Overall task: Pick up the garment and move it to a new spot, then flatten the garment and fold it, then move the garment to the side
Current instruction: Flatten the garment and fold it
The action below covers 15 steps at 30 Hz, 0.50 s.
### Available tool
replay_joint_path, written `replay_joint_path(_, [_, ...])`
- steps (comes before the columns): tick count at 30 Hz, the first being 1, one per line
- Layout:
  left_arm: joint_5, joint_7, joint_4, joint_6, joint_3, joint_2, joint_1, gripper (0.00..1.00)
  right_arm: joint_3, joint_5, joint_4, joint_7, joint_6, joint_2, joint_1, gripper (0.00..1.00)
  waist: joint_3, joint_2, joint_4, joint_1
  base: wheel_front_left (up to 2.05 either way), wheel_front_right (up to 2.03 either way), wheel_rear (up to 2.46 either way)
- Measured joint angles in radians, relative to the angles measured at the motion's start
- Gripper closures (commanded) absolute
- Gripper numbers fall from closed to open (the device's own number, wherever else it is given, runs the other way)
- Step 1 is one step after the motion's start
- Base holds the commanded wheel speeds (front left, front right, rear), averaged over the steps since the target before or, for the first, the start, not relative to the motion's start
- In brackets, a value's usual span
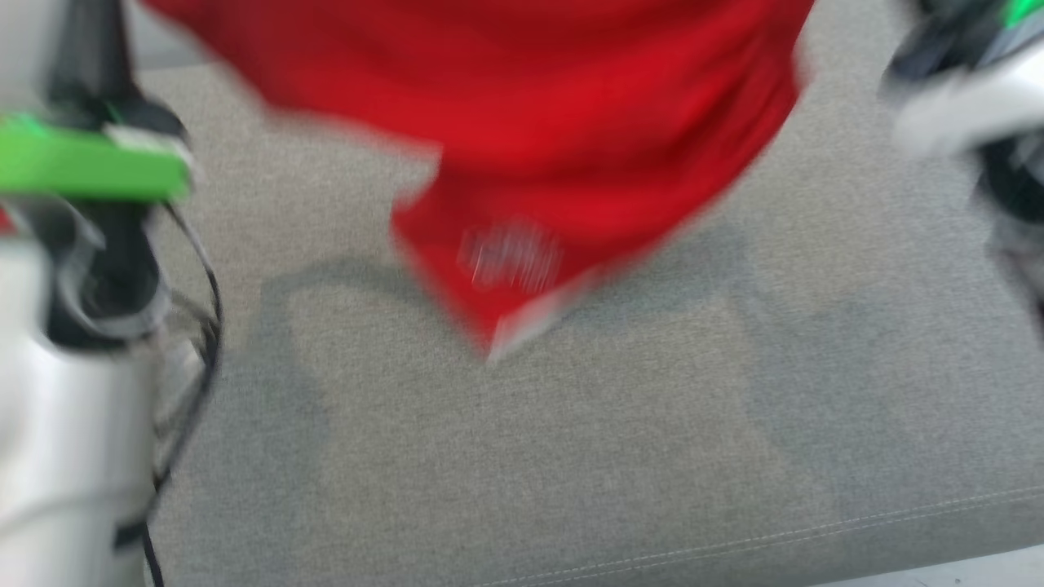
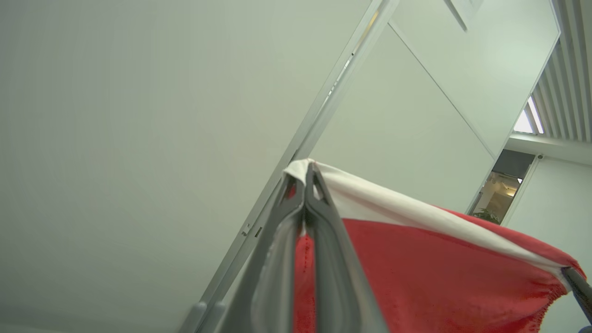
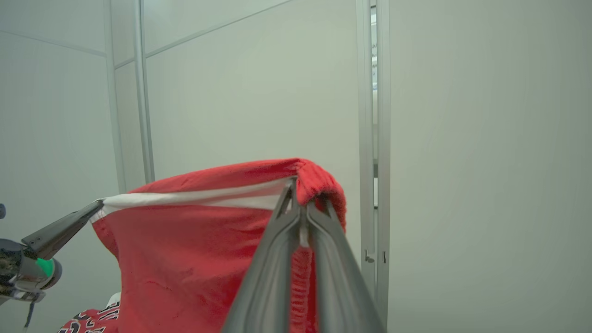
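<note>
The garment [image 1: 563, 122] is red with a white band and hangs blurred above a grey padded surface [image 1: 571, 456], its lowest corner just over it. In the left wrist view my left gripper [image 2: 309, 169] is shut on the garment's [image 2: 416, 273] white-edged corner, and the right gripper's fingers [image 2: 578, 286] hold the other end at the frame's right. In the right wrist view my right gripper [image 3: 303, 192] is shut on the bunched red edge of the garment [image 3: 194, 249], with the left gripper's fingers [image 3: 64, 229] pinching the far corner. The cloth is stretched between them.
The grey surface has a stitched front edge [image 1: 816, 534] at the lower right of the head view. My left arm with its green band [image 1: 90, 167] and black cables stands at the left, my right arm [image 1: 971, 106] at the upper right. Pale wall panels [image 3: 485, 138] stand behind.
</note>
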Motion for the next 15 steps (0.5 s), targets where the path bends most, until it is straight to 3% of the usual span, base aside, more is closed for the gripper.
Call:
replay_joint_path(4, [0.027, -0.055, -0.04, -0.002, 0.042, -0.025, -0.235, 1.0, -0.103, -0.075, -0.001, -0.076, -0.033, 0.036, -0.273, 1.0, 0.037, 0.0, 0.022, 0.0, 0.0, 0.0, 0.0])
replay_joint_path(7, [0.032, -0.07, -0.073, -0.019, 0.035, -0.028, -0.275, 1.0, -0.087, -0.075, 0.052, -0.086, -0.038, 0.029, -0.264, 1.0, 0.055, 0.0, 0.048, 0.0, 0.0, 0.0, 0.0])
replay_joint_path(10, [0.023, -0.054, -0.065, -0.037, -0.005, -0.028, -0.191, 1.0, -0.041, -0.062, 0.155, -0.066, -0.028, 0.028, -0.159, 1.0, 0.076, 0.0, 0.069, 0.0, 0.0, 0.0, 0.0])
replay_joint_path(15, [-0.028, -0.022, 0.047, -0.035, -0.086, -0.086, 0.155, 1.0, 0.047, -0.054, 0.3, -0.038, -0.007, 0.015, 0.074, 1.0, 0.112, 0.0, 0.088, 0.0001, 0.0, 0.0, 0.0])
